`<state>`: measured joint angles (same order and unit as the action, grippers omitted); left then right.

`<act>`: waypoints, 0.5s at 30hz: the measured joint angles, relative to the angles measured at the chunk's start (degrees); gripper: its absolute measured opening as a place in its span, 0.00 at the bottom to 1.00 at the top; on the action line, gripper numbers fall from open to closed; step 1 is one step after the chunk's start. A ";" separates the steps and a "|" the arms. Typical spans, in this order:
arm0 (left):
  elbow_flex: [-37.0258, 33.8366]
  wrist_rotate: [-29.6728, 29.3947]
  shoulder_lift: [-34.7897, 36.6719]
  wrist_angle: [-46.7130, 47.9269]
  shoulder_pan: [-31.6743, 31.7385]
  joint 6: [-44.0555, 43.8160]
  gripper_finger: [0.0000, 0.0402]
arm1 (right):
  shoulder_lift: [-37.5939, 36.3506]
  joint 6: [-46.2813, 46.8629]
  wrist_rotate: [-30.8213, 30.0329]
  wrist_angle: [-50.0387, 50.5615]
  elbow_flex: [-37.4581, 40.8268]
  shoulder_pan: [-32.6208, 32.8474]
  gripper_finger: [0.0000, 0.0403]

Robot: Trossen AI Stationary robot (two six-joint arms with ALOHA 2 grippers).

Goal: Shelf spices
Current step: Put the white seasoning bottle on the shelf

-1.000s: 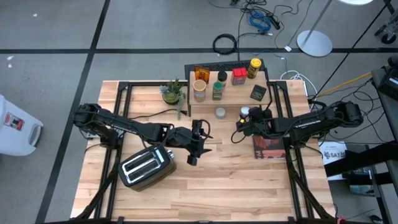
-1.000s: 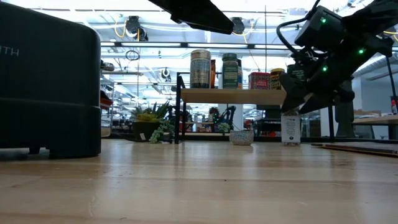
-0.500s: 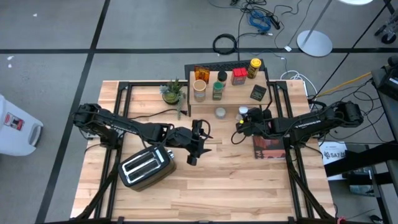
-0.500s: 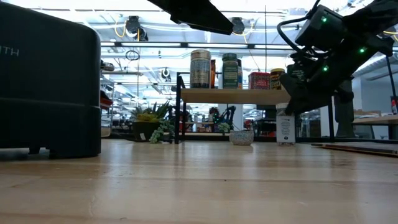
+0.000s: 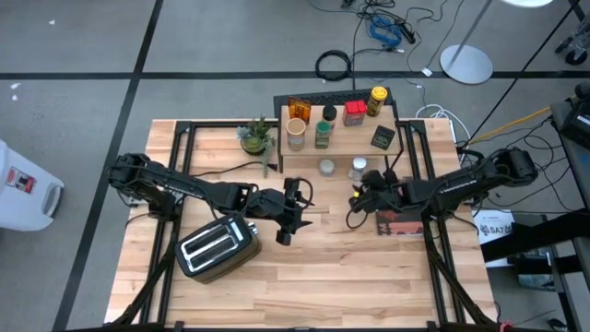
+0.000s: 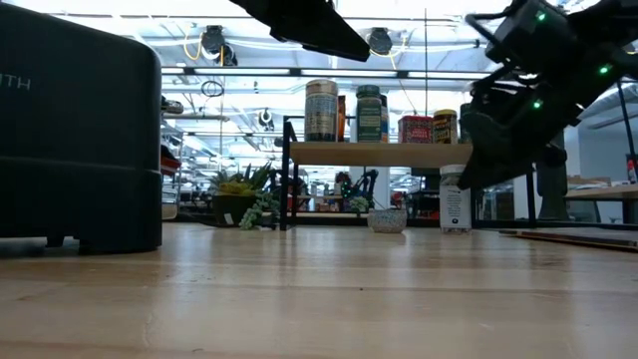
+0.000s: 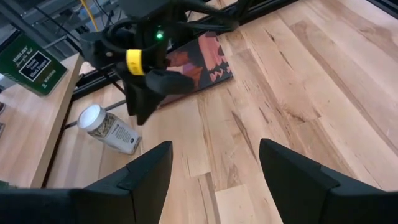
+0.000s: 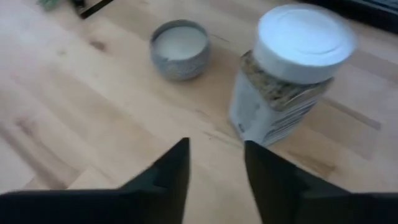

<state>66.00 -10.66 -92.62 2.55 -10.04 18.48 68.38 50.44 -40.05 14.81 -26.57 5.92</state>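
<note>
Though probably light and stiff, treat the white-capped spice jar [image 5: 358, 168] as smooth-sided and easy to tip: stands upright on the tabletop just in front of the shelf [image 5: 350, 138], beside a small grey tin [image 5: 326, 167], free of any grip. Best taken squarely across the labelled body below the cap, not by the lid. Near it, the right gripper [image 5: 356, 196], fingers parted and empty; at mid-table, the left gripper [image 5: 293, 210], spread wide, holding nothing.

white-capped spice jar [image 8: 283, 81], grey bowl [image 8: 180, 48], black toaster [image 5: 218, 247]
</note>
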 joint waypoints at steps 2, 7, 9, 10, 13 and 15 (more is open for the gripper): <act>0.00 0.00 0.00 -0.05 0.00 0.00 0.62 | 0.00 -0.06 0.03 -0.11 0.00 1.18 0.45; 0.00 0.00 0.00 -0.10 0.00 -0.02 0.62 | 0.00 0.89 -0.73 0.22 0.00 2.03 0.77; 0.00 0.00 0.00 -0.10 0.00 -0.02 0.62 | 0.02 1.59 -3.60 1.00 0.02 1.91 0.86; 0.00 -0.01 0.00 -0.11 0.00 -0.01 0.62 | 0.02 1.92 -5.52 0.86 0.02 1.91 0.89; 0.02 0.00 0.00 -0.11 -0.04 -0.02 0.62 | 0.02 2.05 -9.75 -0.64 0.02 1.42 0.94; 0.02 0.17 0.00 -0.12 -0.07 -0.02 0.62 | 0.02 2.07 -10.67 -1.37 0.02 0.51 0.94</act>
<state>66.02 -10.49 -92.62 2.43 -10.11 18.46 68.40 52.51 -50.72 13.43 -26.55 6.43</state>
